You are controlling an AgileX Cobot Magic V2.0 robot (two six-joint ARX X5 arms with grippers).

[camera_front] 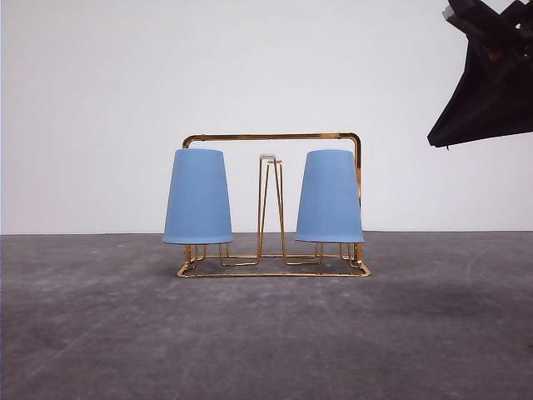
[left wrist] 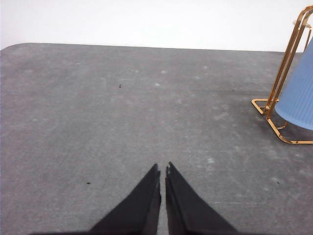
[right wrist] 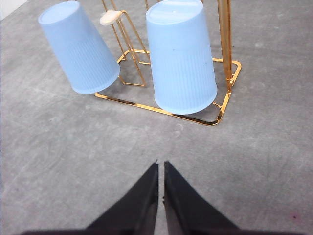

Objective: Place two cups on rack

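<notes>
Two light-blue ribbed cups hang upside down on the gold wire rack [camera_front: 275, 272] in the middle of the table: one cup [camera_front: 197, 197] on the left prong, the other cup [camera_front: 330, 197] on the right prong. A bare white-tipped prong [camera_front: 268, 158] stands between them. The right wrist view looks down on both cups [right wrist: 78, 49] [right wrist: 182, 56] and the rack base [right wrist: 195, 119]. My right gripper [right wrist: 161, 164] is shut and empty, raised in front of the rack. My left gripper [left wrist: 163, 167] is shut over bare table, with the rack's end [left wrist: 276, 115] and a cup [left wrist: 299, 95] off to its side.
The grey table [camera_front: 266, 342] runs back to a white wall. A part of the right arm [camera_front: 491, 75] hangs dark at the upper right of the front view, to the right of the rack.
</notes>
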